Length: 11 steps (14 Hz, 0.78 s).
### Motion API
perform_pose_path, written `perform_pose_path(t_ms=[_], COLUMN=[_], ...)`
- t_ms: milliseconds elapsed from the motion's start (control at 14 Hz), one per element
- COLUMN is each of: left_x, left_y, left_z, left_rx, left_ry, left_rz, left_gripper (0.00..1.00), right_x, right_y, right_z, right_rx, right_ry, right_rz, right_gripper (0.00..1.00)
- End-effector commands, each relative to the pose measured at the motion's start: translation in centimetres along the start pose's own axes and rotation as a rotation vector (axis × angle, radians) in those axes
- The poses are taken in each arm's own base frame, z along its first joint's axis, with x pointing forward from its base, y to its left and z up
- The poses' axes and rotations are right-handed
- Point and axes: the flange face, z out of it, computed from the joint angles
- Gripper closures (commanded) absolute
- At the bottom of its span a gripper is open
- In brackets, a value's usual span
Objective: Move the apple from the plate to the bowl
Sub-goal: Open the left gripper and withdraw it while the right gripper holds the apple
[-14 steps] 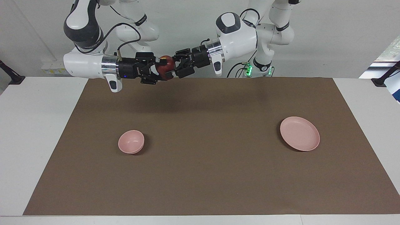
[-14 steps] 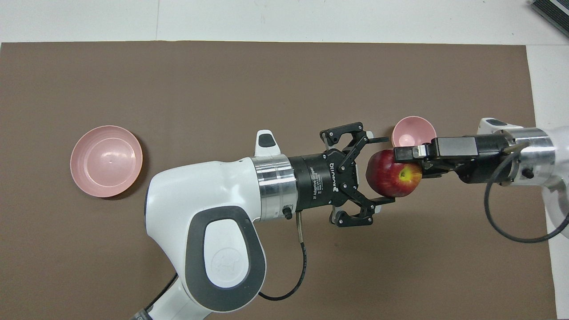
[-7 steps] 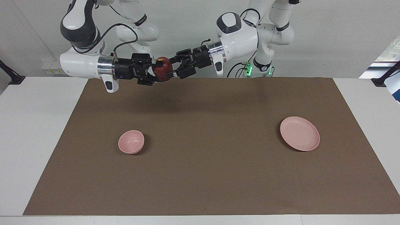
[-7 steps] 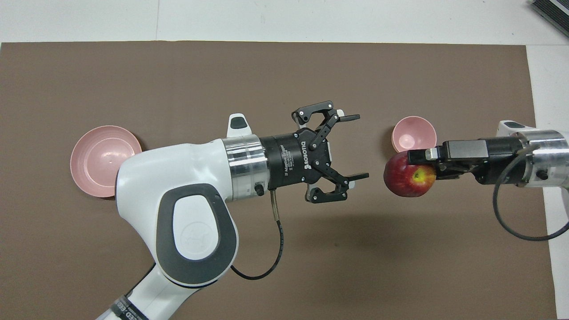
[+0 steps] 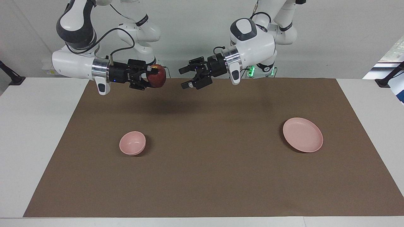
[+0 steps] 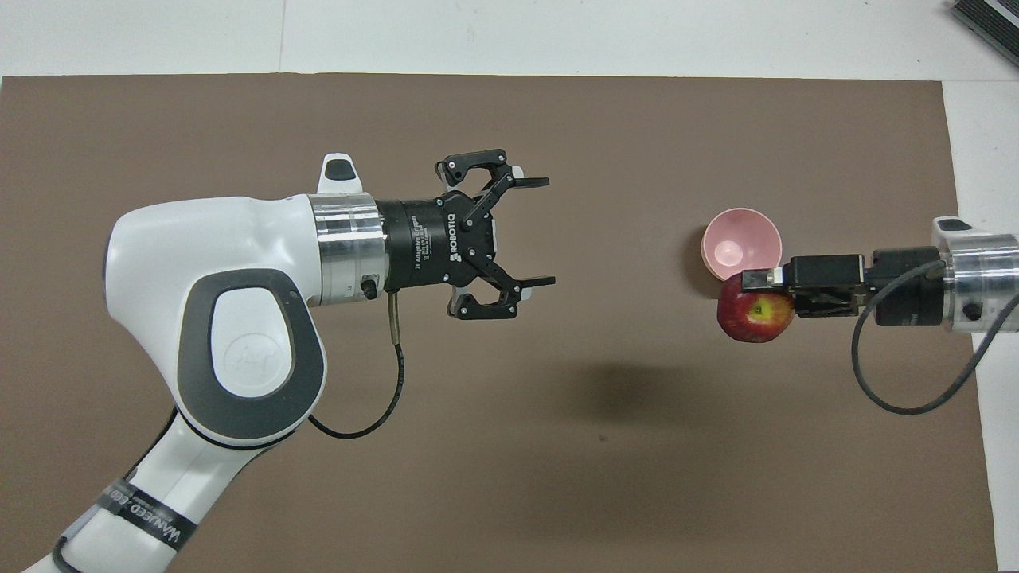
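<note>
The apple is off the plate and up in the air, held tight in the right gripper over the mat — not in the bowl yet. The left gripper hangs wide open, holding nothing. From above, the left arm hides the plate.

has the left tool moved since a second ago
Yes. The left tool, open, has drawn back from the apple toward the left arm's end of the table, nearer the plate.
</note>
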Motion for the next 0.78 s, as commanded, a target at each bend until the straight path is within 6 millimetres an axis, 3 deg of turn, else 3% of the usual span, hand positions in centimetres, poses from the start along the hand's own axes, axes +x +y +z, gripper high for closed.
perform_pose_path(t_ms=[0, 356, 712], left_x=[1.8, 5.3, 8.6], left_y=[0.1, 0.8, 1.6], left_z=[-2.2, -5.1, -8.4], left_rx=[0.070, 0.198, 0.290], left_ry=[0.101, 0.293, 0.462], left_rz=[0.057, 0.163, 0.233], left_gripper=[0.00, 0.00, 0.00], right_x=[0.3, 1.5, 2.6], right_y=[0.8, 1.5, 0.3], right_z=[0.0, 1.3, 5.1], right_rx=[-0.131, -0.371, -0.617], right_ry=[0.027, 0.090, 0.157], right_rz=[-0.009, 0.020, -0.019], right_gripper=[1.00, 1.00, 1.00])
